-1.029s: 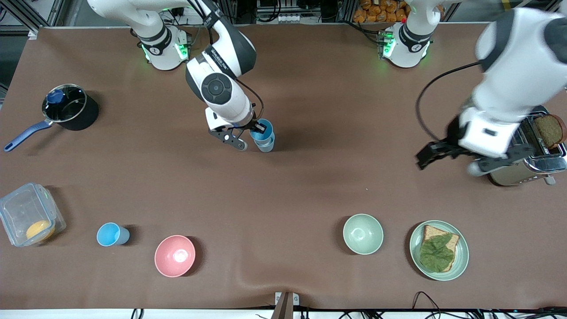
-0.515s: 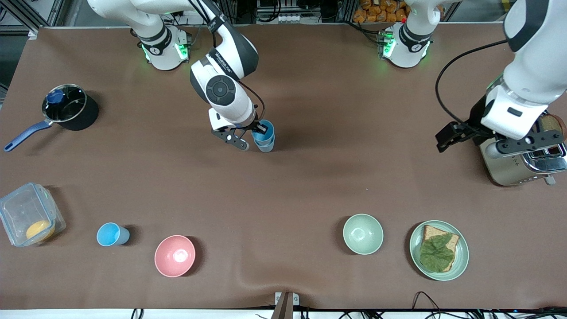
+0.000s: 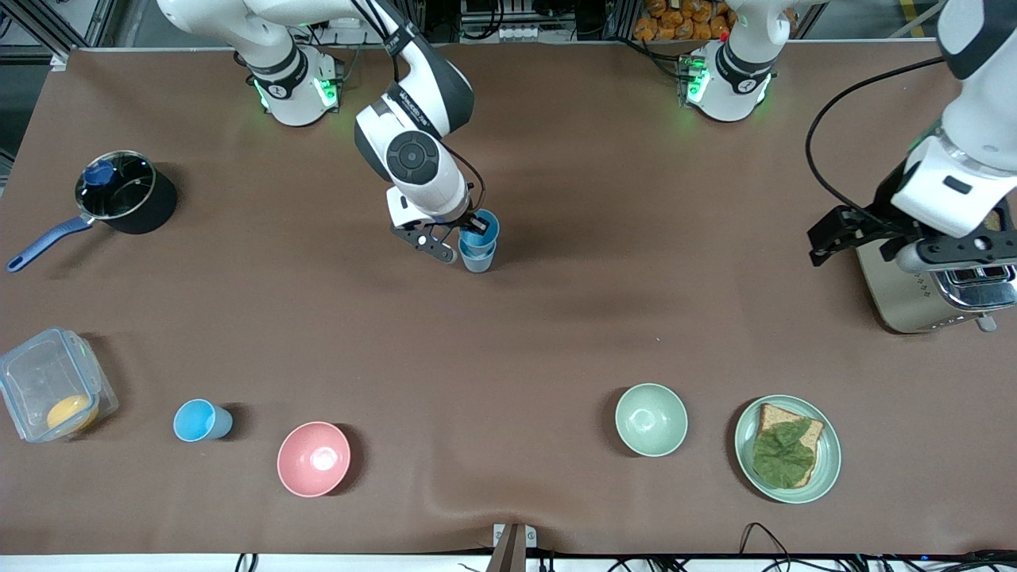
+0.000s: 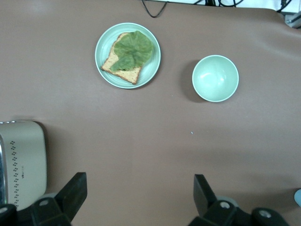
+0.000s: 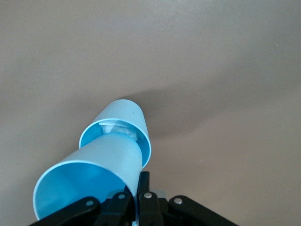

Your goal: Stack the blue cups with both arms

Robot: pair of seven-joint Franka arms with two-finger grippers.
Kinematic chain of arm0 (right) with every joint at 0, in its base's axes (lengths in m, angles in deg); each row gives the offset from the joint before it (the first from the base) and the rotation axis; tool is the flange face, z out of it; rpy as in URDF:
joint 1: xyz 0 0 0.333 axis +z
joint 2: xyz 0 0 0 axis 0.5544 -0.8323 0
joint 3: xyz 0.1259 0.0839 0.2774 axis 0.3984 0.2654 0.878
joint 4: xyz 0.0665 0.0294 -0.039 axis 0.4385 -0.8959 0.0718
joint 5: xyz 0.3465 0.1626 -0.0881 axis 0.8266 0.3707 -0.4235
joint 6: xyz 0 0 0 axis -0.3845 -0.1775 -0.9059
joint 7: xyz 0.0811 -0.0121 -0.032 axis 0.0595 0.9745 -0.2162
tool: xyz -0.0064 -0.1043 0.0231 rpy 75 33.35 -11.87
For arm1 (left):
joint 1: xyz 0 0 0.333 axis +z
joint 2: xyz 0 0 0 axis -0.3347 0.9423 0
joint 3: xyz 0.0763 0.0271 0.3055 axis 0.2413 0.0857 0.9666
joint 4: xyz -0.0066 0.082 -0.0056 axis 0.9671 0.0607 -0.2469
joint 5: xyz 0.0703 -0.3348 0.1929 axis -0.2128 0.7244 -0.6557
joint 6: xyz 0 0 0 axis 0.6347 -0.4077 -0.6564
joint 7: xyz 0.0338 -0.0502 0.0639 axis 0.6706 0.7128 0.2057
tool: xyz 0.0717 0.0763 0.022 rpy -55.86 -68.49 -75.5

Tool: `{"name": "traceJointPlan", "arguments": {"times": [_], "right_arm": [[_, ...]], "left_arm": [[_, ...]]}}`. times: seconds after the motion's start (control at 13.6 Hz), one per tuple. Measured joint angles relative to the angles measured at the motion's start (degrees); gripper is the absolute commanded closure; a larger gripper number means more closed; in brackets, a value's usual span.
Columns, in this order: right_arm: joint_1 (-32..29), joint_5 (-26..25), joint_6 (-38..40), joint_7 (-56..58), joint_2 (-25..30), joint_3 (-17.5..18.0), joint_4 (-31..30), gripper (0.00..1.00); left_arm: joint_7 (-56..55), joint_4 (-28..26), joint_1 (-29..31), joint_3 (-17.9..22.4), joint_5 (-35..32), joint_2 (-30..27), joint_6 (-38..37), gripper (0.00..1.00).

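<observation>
Your table carries the whole spread, so the two arms split it between them. The left arm waits at its own end, its gripper over the table just beside the toaster, fingers spread wide and holding nothing, as the left wrist view shows; that keeps it out of the stacking.

The right gripper is where the work is: it pinches the rim of a sky-blue cup, one finger inside and one outside, and holds it tilted with its base partly inside the mouth of a second cup standing mid-table. You can judge the tilt as the reason it is not seated yet; it likely needs straightening before it drops in. In the right wrist view the held cup overlaps the lower cup.

Count them: two arms, one toaster, one pot, one tub, one plate with a sandwich, two bowls, pink and green, and three blue cups. The third cup stands alone between the tub and the pink bowl.
</observation>
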Motion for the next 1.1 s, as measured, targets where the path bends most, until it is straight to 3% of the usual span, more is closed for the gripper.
{"name": "traceJointPlan", "arguments": {"times": [0.07, 0.29, 0.44, 0.66, 1.1], "right_arm": [[-0.06, 0.0, 0.0, -0.06, -0.03, -0.31, 0.0, 0.0], [-1.58, 0.0, 0.6, -0.05, -0.02, -1.18, 0.47, 0.0], [-4.88, -0.08, 5.59, 2.03, 0.07, -1.46, 3.05, 0.0], [-13.74, -0.21, 14.99, 16.13, 0.9, -1.96, 7.29, 0.0], [-31.94, -4.69, 24.8, 46.71, 3.12, -2.37, 8.23, 0.0]], "left_arm": [[0.02, 0.05, -0.06, 0.33, 0.0, -0.06, -0.05, 0.0], [0.02, 0.06, -0.23, 0.44, 0.0, -0.07, -0.19, 0.0], [0.02, 0.07, -0.34, 0.44, 0.0, -0.08, -0.63, 0.0], [0.02, 0.11, -0.34, 0.53, 0.0, -0.1, -1.43, 0.0], [0.02, 0.15, -0.32, 0.73, 0.0, -0.1, -1.56, 0.0]]}}
